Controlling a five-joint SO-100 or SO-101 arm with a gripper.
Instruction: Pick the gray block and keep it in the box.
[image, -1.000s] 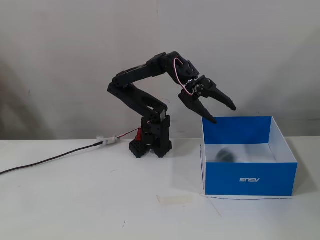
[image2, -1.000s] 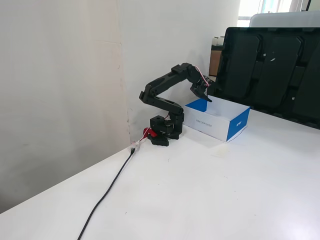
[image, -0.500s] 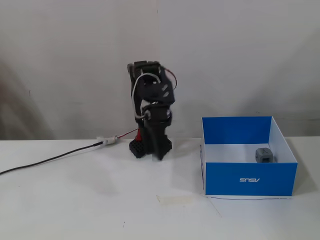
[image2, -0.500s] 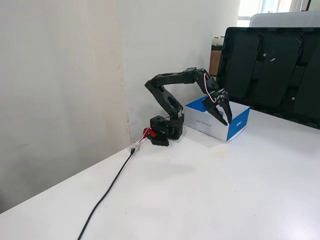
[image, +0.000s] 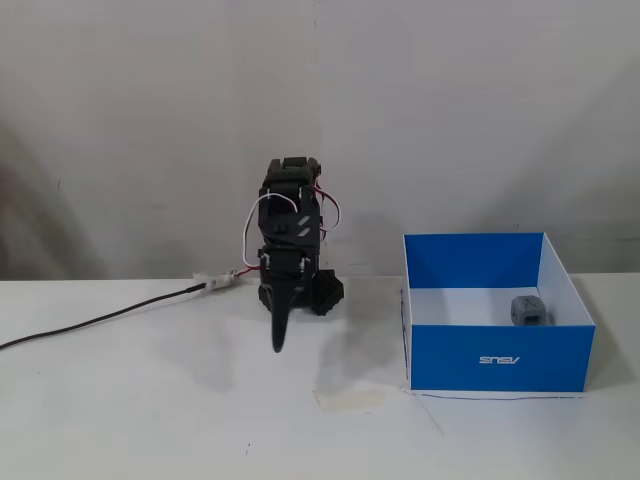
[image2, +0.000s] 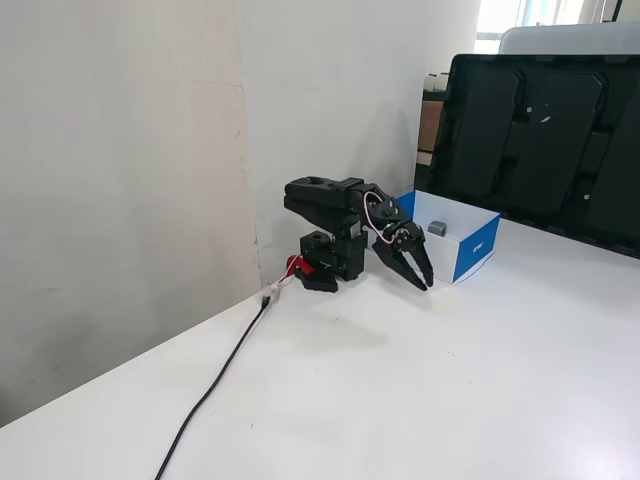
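**Block in the box, arm folded at its base**

In a fixed view that faces the arm head-on, we see the gray block (image: 530, 310) sitting on the white floor of the box (image: 497, 357), toward the near right part of the floor, close to the right wall. The box stands on the table (image: 150, 420) to the right of the arm, its blue near wall showing a white logo upside down. The gripper (image: 279, 343) hangs well to the left of the box, tip pointing down above the table, with nothing in it. From this angle the fingers line up into one dark blade, so we cannot tell here how the jaws stand. A black cable (image: 100, 320) runs off left from the base.

In another fixed view, taken from the arm's side, we see the box (image2: 470, 252) farther off beyond the arm, and the block (image2: 437, 229) as a small gray shape inside it. Here the gripper (image2: 424, 283) shows its two fingers slightly parted at the tips and holding nothing, near the box but outside it. A dark tray (image2: 540, 140) leans behind the box.

We judge the block to be light, rigid plastic with smooth, somewhat slippery faces. Two opposite flat sides would give the surest hold. It already lies where the task wants it.
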